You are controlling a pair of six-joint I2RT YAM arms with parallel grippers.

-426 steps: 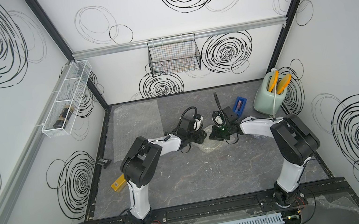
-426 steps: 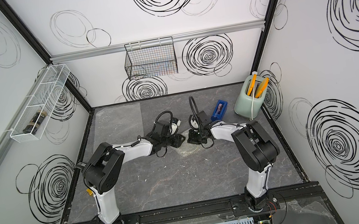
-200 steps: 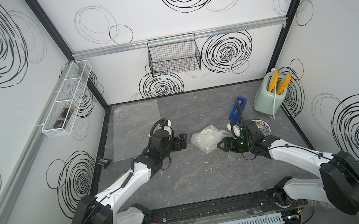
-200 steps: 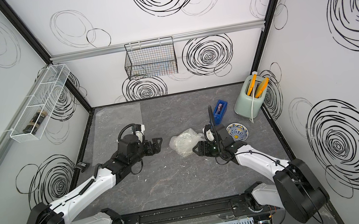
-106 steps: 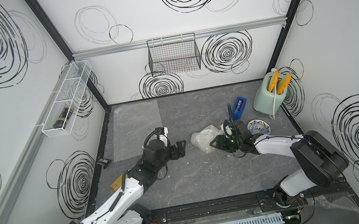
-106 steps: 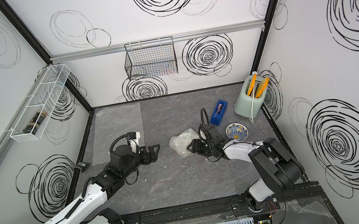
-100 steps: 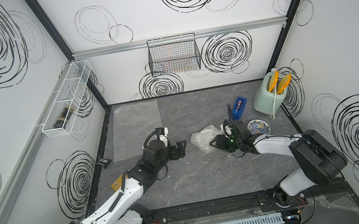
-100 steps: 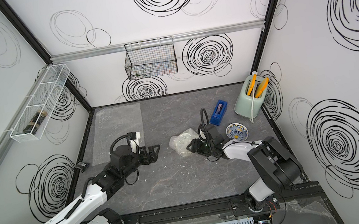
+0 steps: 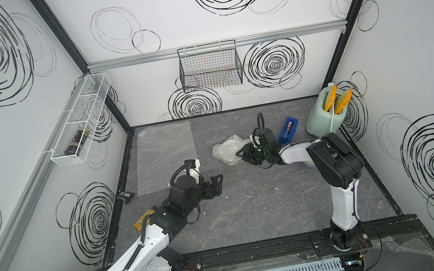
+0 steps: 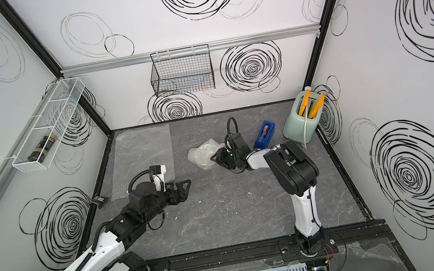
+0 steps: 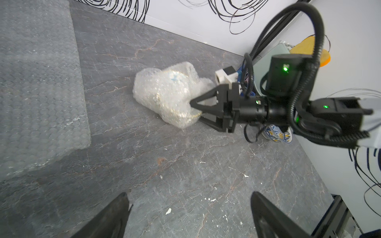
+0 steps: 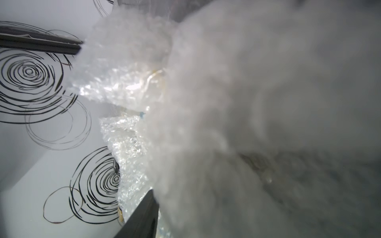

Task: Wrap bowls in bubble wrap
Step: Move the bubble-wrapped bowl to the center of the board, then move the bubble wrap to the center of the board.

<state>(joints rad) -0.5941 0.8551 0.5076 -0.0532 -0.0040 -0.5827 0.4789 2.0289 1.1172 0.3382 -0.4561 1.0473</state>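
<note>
A crumpled bundle of bubble wrap [image 9: 225, 149] [image 10: 203, 152] [image 11: 167, 92] lies mid-table in both top views. The cream bowl [image 11: 175, 77] shows faintly through it by yellow and teal glints. My right gripper [image 9: 244, 155] [image 10: 217, 157] [image 11: 195, 110] has its jaws drawn in on the bundle's right edge, with film between them. In the right wrist view the wrap fills the frame beside one finger [image 12: 142, 214]. The white and blue bowl [image 11: 275, 134] sits under the right arm. My left gripper [image 9: 216, 184] [image 10: 185, 187] [image 11: 189, 206] hangs open and empty near the front left.
A second, flat sheet of bubble wrap [image 9: 165, 153] [image 10: 142, 157] [image 11: 41, 82] lies at the back left. A blue tape dispenser [image 9: 288, 130] and a green jug [image 9: 322, 115] with yellow tools stand at the back right. A yellow item [image 9: 142, 221] lies by the left edge.
My right gripper has moved left onto the wrapped bundle and its jaws have widened. The left gripper has drawn back toward the front, away from the bundle, still open.
</note>
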